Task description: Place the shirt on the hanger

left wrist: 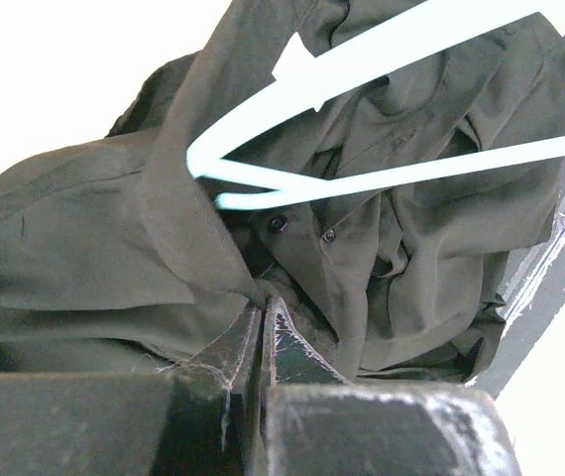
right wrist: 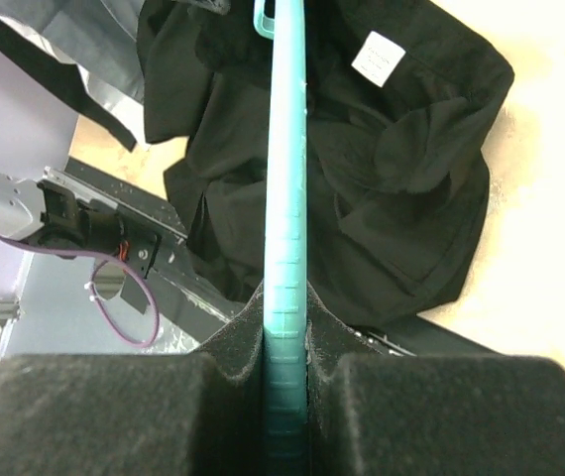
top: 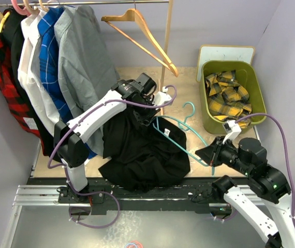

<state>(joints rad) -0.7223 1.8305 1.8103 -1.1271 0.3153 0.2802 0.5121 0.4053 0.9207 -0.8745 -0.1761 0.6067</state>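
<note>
The black shirt lies crumpled on the table, its far part lifted. My left gripper is shut on a fold of the shirt near the collar. The teal hanger slants over the shirt, its hook pointing to the back. One hanger arm is over the shirt, still outside its opening. My right gripper is shut on the hanger's near end. The shirt's white neck label faces up.
A green bin with a yellow-and-black plaid garment stands at the back right. A wooden hanger and several shirts hang on the rail at the back left. The table's front rail lies below the shirt.
</note>
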